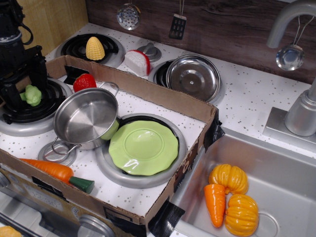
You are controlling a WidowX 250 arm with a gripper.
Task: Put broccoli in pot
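The small light-green broccoli sits between the two black fingers of my gripper, low over the front-left burner. The jaws stand close against its sides, one on the left and one on the right. The shiny steel pot stands open and empty to the right of the gripper, inside the cardboard tray, with one loop handle pointing back and one pointing forward.
A light-green plate lies right of the pot. A red strawberry sits behind the pot and a carrot lies in front. Corn and a steel lid rest on the back burners. The sink holds pumpkins and a carrot.
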